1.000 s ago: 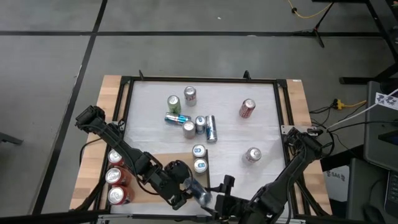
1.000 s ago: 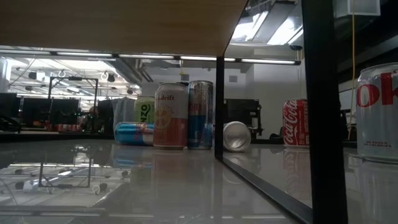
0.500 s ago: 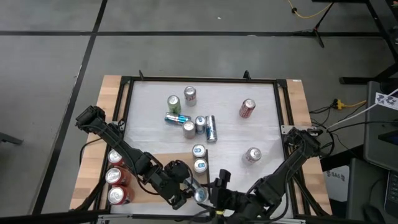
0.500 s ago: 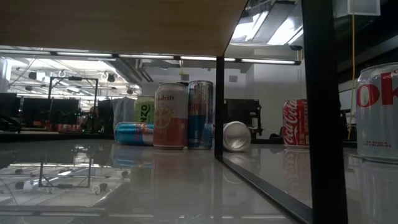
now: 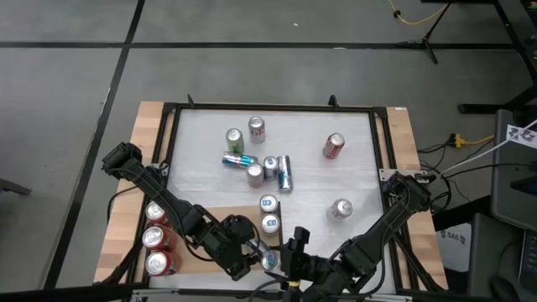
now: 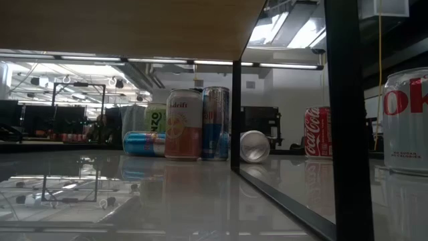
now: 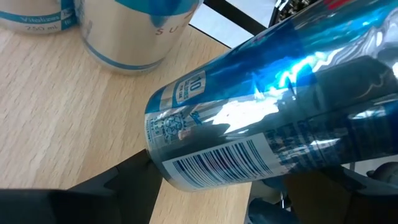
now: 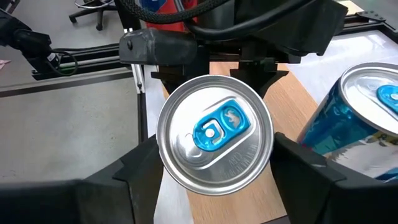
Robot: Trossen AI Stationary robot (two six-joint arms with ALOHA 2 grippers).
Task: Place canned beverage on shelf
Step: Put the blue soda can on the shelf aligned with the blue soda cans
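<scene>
Left pincer point(image 5: 258, 258) open around, right pincer point(image 5: 281, 260) clamps one blue can point(image 5: 269, 262) above shelf point(image 5: 197, 222), worktop's 6 o'clock edge.

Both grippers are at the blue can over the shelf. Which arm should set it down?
Right, probably. The right gripper holds the blue can by its top end, tilted above the shelf. The left gripper only straddles the can's body.

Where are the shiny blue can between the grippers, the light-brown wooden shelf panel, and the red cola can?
shiny blue can point(image 7: 249, 112), left wrist view, on its side wall.
light-brown wooden shelf panel point(image 7: 56, 118), left wrist view, bare wood grain.
red cola can point(image 6: 317, 132), low view, on its label.
</scene>
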